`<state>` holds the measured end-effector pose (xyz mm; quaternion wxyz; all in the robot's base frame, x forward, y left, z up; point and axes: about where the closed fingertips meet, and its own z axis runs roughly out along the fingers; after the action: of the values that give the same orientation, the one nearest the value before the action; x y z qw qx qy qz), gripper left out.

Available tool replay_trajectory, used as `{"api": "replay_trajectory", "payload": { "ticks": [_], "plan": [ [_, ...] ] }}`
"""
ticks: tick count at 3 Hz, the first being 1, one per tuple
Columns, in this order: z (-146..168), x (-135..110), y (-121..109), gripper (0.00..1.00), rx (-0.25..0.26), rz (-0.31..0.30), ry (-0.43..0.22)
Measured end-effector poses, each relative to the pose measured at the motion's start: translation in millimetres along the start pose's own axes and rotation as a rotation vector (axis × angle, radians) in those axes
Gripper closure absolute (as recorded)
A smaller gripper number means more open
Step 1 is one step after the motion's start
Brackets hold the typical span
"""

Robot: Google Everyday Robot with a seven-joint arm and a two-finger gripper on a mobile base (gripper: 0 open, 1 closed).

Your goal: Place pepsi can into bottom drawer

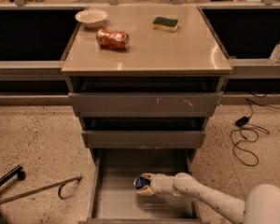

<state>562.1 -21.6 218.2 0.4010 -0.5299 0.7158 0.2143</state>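
The bottom drawer (116, 199) is pulled open under the two shallower grey drawers, showing its flat grey floor. My white arm reaches in from the lower right. My gripper (144, 184) is inside the drawer, just above its floor, shut on the dark blue pepsi can (141, 183). The can lies on its side in the fingers with its silver end facing left. Only the can's end and a bit of its blue side show.
On the cabinet top (177, 50) lie an orange-red can (112, 38), a white bowl (91, 17) and a green sponge (165, 23). A water bottle (276, 49) stands on the right ledge. Black cables (245, 141) lie on the floor at right, a metal bar (37, 190) at left.
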Motion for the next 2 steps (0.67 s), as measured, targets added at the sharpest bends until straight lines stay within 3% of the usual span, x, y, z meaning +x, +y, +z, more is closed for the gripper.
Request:
{"api": "replay_trajectory", "payload": {
  "ticks": [1,2],
  "plan": [
    [34,29,-9,1.0,-0.023,0.019,0.001],
    [55,54,-13,1.0,-0.047,0.076,-0.015]
  ]
}}
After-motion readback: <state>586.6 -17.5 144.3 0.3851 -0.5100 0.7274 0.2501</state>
